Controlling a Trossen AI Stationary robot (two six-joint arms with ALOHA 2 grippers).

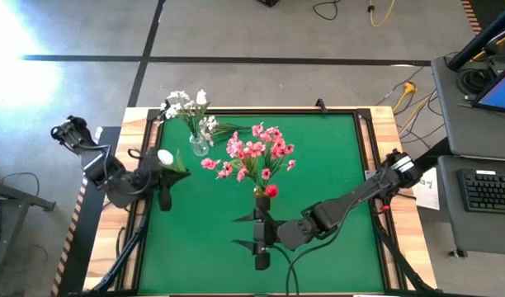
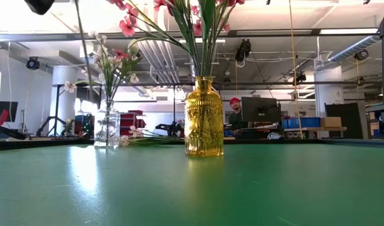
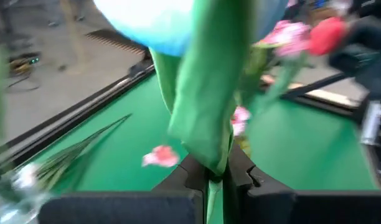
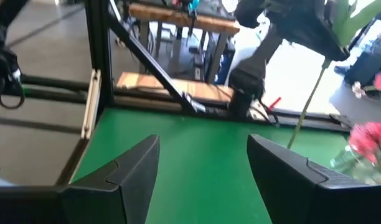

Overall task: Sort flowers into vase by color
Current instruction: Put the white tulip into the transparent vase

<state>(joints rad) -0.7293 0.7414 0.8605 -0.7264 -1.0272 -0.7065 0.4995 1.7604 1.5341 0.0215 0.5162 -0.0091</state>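
Near the table's left edge, the left gripper (image 1: 164, 175) pinches a white tulip (image 1: 165, 156) by its stem. The clear vase (image 1: 200, 146) stands near the far-left corner, the yellow vase (image 2: 204, 117) mid-table. By the near edge, the right gripper (image 1: 261, 232) gapes empty.

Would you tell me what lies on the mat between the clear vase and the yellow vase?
In the low view, loose green stems lie flat on the green mat between the clear vase and the yellow vase.

Grey floor (image 1: 261, 33) (black tape), desk keyboard (image 1: 490, 190).
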